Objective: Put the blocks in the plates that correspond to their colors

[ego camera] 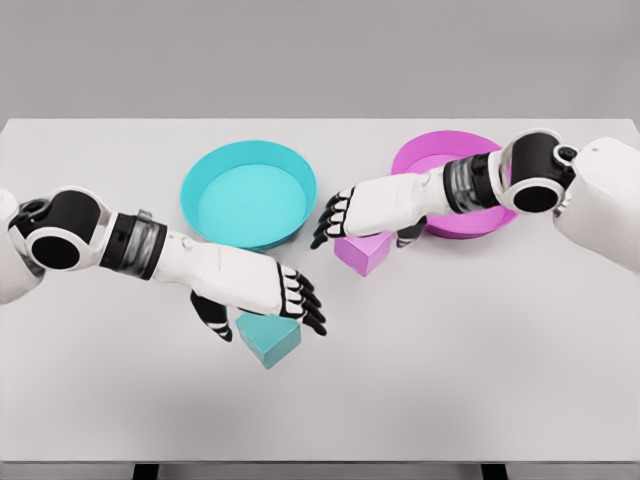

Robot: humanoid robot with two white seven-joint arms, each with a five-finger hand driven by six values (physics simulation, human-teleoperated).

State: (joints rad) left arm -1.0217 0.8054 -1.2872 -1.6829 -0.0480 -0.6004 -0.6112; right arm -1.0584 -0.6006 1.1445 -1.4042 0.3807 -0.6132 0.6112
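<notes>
A white table carries two round plates near its far edge — a cyan plate left of the middle and a magenta plate toward the right. Both plates hold nothing.

The cyan block lies on the table nearer the front edge, below the cyan plate and well apart from it. The left hand reaches in from the left edge and hovers right over this block, its dark fingers spread and relaxed, thumb hanging down beside the block's left side — not closed around it; whether it touches the block is unclear.

The magenta block sits between the two plates, just in front of the magenta plate's left rim. The right hand comes in from the right, its forearm crossing over the magenta plate, and rests above the block with fingers extended and loose, gripping nothing.
</notes>
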